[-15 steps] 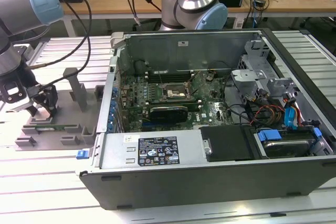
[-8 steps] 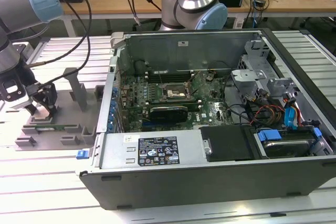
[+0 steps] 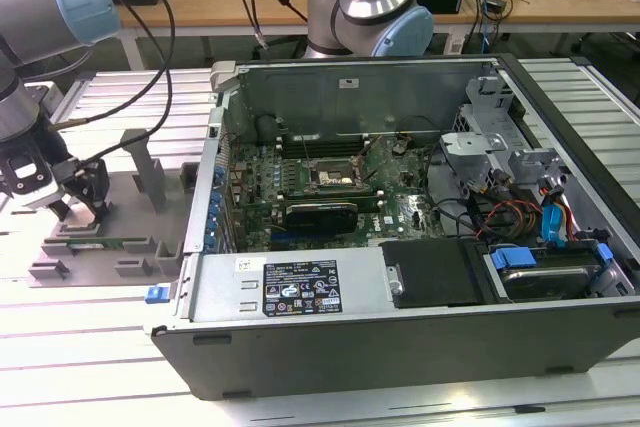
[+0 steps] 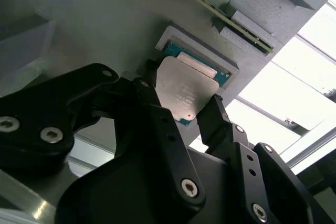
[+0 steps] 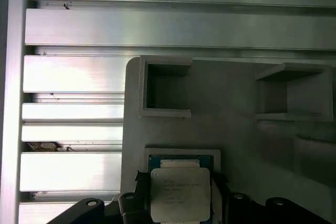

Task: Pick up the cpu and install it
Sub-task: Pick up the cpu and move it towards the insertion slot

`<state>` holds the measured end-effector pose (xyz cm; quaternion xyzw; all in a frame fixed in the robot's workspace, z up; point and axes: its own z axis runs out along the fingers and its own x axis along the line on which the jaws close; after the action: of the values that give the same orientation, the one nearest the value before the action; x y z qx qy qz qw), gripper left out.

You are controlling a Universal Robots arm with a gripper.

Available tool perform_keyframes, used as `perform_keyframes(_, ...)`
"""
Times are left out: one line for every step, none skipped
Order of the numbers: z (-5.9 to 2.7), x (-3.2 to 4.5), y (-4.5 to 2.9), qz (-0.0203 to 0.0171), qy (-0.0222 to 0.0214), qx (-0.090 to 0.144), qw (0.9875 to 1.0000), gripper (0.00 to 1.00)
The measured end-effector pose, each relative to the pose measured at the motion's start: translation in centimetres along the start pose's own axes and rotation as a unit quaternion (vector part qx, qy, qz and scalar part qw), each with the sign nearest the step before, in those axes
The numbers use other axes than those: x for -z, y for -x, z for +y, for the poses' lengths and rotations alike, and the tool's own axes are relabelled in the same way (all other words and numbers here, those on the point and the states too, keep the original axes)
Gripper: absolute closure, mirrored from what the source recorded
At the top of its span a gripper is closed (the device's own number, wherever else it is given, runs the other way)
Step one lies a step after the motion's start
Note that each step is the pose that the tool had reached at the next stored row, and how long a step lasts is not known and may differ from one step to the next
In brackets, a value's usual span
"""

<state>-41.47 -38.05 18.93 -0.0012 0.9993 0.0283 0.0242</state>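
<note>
My gripper (image 4: 181, 100) clamps the cpu (image 4: 185, 88) by two opposite edges — it lies flat between my fingertips (image 4: 156, 113), silver lid up, at its pocket near an edge of the grey fixture plate (image 5: 236, 129) — apart from the open computer case (image 3: 400, 332)

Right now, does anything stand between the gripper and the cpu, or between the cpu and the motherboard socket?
Nothing visible separates the gripper from the cpu, lying in a recess of the grey fixture. Between fixture and socket rises the case wall, nearest the exterior view's left.
</note>
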Motion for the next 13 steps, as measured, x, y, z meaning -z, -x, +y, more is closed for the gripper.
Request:
perform_keyframes(0.00,-0.01,0.00,0.0000,0.0000,0.000,1.0000,0.45)
perform_keyframes(0.00,-0.01,0.00,0.0000,0.0000,0.000,1.0000,0.38)
perform_keyframes(0.00,-0.03,0.01,-0.0001,-0.0004,0.000,1.0000,0.38)
perform_keyframes(-0.01,-0.05,0.01,0.0002,-0.0022,0.000,1.0000,0.38)
perform_keyframes(0.00,-0.06,0.00,0.0009,-0.0032,0.000,1.0000,0.38)
perform_keyframes(0.00,-0.07,0.00,0.0015,-0.0045,0.000,1.0000,0.38)
perform_keyframes(0.00,-0.07,0.00,0.0023,-0.0064,0.000,1.0000,0.38)
perform_keyframes(0.00,-0.07,0.02,0.0028,-0.0105,0.000,0.9999,0.38)
perform_keyframes(-0.01,-0.07,0.04,0.0032,-0.0141,0.000,0.9999,0.38)
perform_keyframes(-0.01,-0.07,0.04,0.0033,-0.0141,0.000,0.9999,0.38)
perform_keyframes(-0.01,-0.08,0.05,0.0033,-0.0142,0.000,0.9999,0.38)
perform_keyframes(0.00,-0.08,0.08,0.0033,-0.0142,0.000,0.9999,0.38)
perform_keyframes(0.00,-0.09,0.10,0.0033,-0.0142,0.000,0.9999,0.38)
